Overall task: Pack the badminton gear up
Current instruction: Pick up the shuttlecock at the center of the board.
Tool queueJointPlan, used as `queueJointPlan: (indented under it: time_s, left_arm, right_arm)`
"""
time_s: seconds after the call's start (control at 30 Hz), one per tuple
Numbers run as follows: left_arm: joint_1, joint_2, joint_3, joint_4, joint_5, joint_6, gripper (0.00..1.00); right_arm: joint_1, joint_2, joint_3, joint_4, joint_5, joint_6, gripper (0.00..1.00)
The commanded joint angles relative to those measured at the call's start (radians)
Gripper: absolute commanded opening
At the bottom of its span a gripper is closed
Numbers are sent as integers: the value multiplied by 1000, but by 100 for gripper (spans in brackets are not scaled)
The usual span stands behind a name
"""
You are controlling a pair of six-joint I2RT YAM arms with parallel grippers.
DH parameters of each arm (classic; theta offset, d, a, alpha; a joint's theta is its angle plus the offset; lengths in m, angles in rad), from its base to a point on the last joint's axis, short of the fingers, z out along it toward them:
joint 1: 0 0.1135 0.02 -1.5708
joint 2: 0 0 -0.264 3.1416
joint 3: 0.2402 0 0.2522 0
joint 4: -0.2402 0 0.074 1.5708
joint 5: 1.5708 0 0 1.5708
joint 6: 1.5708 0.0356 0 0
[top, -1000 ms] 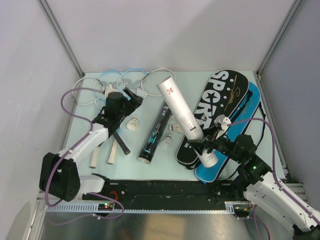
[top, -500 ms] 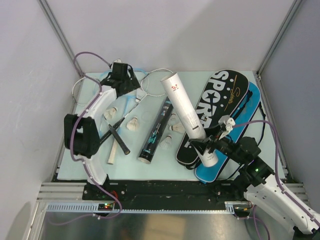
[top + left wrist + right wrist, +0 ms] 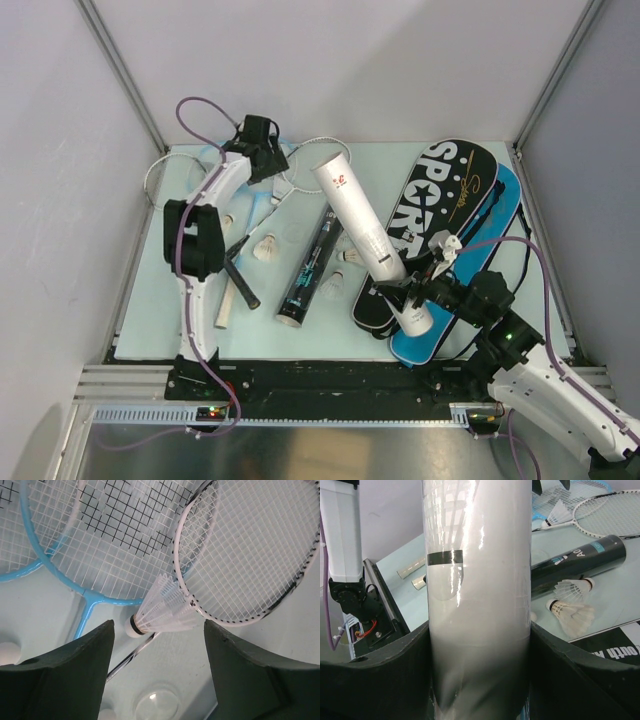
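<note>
Jaws of the left gripper (image 3: 157, 630) stood wide apart w/ nothing between the pads, so we logged it as open. It hung low over the far-left corner of the table (image 3: 330, 335). Just beyond its fingertips lay a shuttlecock (image 3: 160, 612) on its side, cork toward the left finger and feathers resting against the rim of a silver-white racket (image 3: 250, 550). To the left of that head we saw a light-blue racket (image 3: 115, 540), its strings overlapping a 2nd blue frame. Jaws of the right gripper (image 3: 480, 627) were clamped on the white tube (image 3: 360, 215), both fingers pressed flat to its sides near the lower end. We saw the tube tilted, its free end leaning up toward the far side and its held end above the near ends of the bags. We noted the black bag (image 3: 440, 200) lying on top of the blue bag (image 3: 500, 215) at the table's right. The black tube (image 3: 312, 262) lay flat mid-table, w/ three more loose shuttlecocks (image 3: 265, 248) near it on both sides.
</note>
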Motion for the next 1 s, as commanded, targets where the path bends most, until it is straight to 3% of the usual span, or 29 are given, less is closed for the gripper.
queueJointPlan:
  time_s: [0.0, 0.33, 0.5, 0.97]
  left_arm:
    - [6, 46, 93, -31, -22, 4, 75]
    - [23, 123, 117, -34, 29, -40, 72]
    - [29, 125, 126, -33, 31, -41, 63]
    - [48, 21, 85, -34, 130, -61, 2]
  right_arm:
    - [7, -14, 14, 104, 5, -5, 41]
    - [8, -11, 13, 107, 16, -6, 41]
    - [11, -17, 13, 95, 35, -2, 41]
    - [22, 9, 13, 89, 62, 20, 41]
